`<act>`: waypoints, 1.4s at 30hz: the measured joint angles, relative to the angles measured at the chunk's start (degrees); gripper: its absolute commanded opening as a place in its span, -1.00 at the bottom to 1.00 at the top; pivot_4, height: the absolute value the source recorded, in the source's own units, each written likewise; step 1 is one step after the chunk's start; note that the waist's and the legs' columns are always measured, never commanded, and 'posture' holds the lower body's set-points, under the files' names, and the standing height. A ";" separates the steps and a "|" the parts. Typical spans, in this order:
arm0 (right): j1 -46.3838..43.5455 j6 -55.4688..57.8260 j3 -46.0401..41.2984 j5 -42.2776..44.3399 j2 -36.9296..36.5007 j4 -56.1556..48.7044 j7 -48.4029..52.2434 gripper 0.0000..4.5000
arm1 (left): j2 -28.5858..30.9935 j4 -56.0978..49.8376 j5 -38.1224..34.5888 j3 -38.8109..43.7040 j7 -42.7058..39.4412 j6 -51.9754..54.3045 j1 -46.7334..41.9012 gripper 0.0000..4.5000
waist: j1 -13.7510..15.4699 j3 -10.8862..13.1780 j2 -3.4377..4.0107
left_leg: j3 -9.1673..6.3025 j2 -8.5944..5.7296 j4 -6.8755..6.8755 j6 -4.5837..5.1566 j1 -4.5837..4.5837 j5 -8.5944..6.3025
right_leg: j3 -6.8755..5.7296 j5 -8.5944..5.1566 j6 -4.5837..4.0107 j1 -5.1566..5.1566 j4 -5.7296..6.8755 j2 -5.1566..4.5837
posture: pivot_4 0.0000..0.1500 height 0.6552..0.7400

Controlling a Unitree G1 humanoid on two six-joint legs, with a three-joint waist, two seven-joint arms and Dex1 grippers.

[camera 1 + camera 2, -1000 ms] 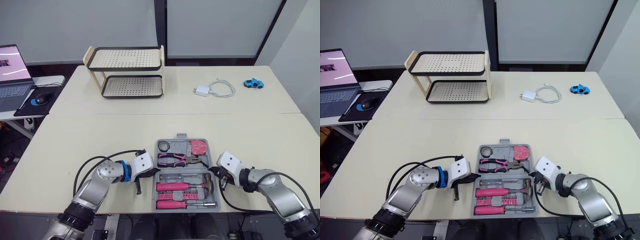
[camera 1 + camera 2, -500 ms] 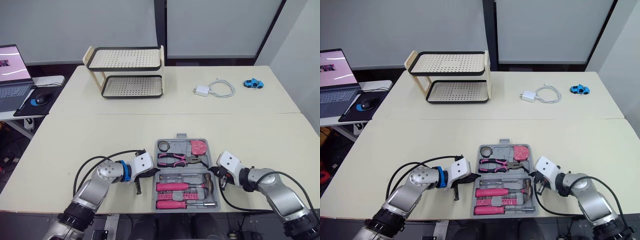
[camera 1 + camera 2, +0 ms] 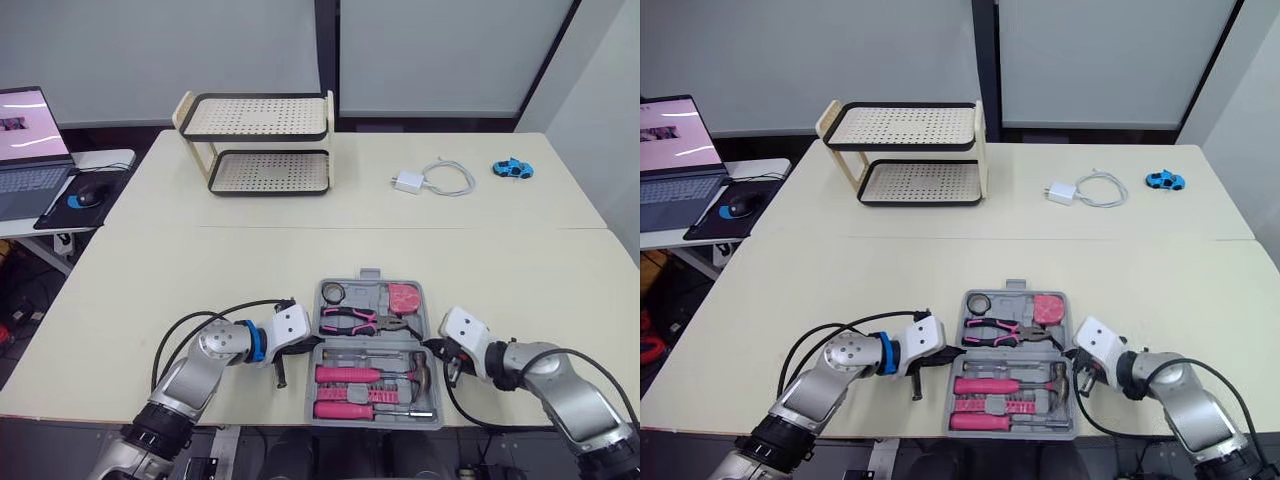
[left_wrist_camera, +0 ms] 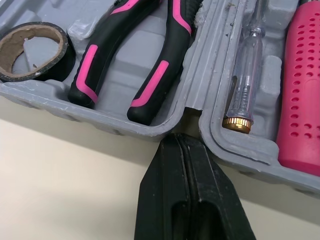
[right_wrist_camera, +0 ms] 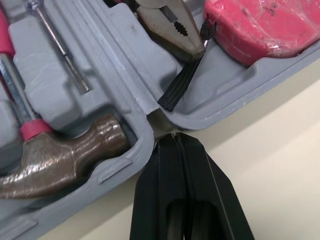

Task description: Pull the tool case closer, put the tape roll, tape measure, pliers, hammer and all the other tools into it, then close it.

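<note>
The case [image 3: 360, 292] lies open and flat at the lower centre of the eye views, at the near edge of the table [image 3: 200, 270]. Its far half holds the tape roll [image 3: 333, 292], pliers [image 3: 355, 320] and pink tape measure [image 3: 403, 296]. The near half holds the hammer [image 3: 405, 372] and pink-handled drivers [image 3: 350, 408]. The left gripper [image 4: 181, 142] sits at the case's left side, fingers pressed together, tips at the hinge notch between the two halves. Contact cannot be confirmed. The right gripper [image 5: 175, 142] sits at the matching notch on the right side, likewise pressed together, holding nothing. Further out, a two-tier rack [image 3: 255, 140] stands at upper left of centre. A charger [image 3: 430, 178] and a toy car [image 3: 512, 167] lie at upper right. A laptop [image 3: 30, 130] occupies the left edge.
</note>
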 measured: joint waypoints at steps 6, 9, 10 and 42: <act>1.28 0.94 -2.52 1.60 -1.49 -2.07 0.38 -0.99 | -0.03 0.97 -0.05 0.02 -0.05 -1.16 -0.28 -1.00 | -0.01 0.00 0.00 | 0.00 0.01 0.00 0.01 0.02 0.00 | 0.00 0.00 0.00 0.02 0.00 0.01 | 1.00 1.00; 0.64 1.03 -2.31 1.59 -1.44 -1.99 0.32 -0.99 | -0.02 1.09 -0.04 0.02 -0.03 -1.50 -0.28 -1.00 | -0.02 0.00 0.00 | 0.02 0.00 0.01 0.01 0.02 0.00 | 0.01 0.00 0.00 0.02 0.00 0.01 | 1.00 1.00; 0.21 1.03 -2.07 1.57 -1.43 -1.89 0.30 -0.99 | -0.02 1.11 -0.04 0.02 -0.02 -1.54 -0.28 -1.00 | -0.02 0.00 0.00 | 0.01 0.01 0.01 0.01 0.01 0.00 | 0.00 0.00 0.00 0.02 0.00 0.01 | 1.00 1.00; -4.11 0.45 1.56 0.98 -0.09 3.04 -0.01 -0.99 | 0.30 1.25 0.39 0.25 -0.06 -2.07 -0.28 -1.00 | -0.34 0.00 0.00 | 0.00 0.02 0.01 0.00 0.01 0.00 | 0.00 0.00 0.00 0.00 0.01 0.01 | 1.00 1.00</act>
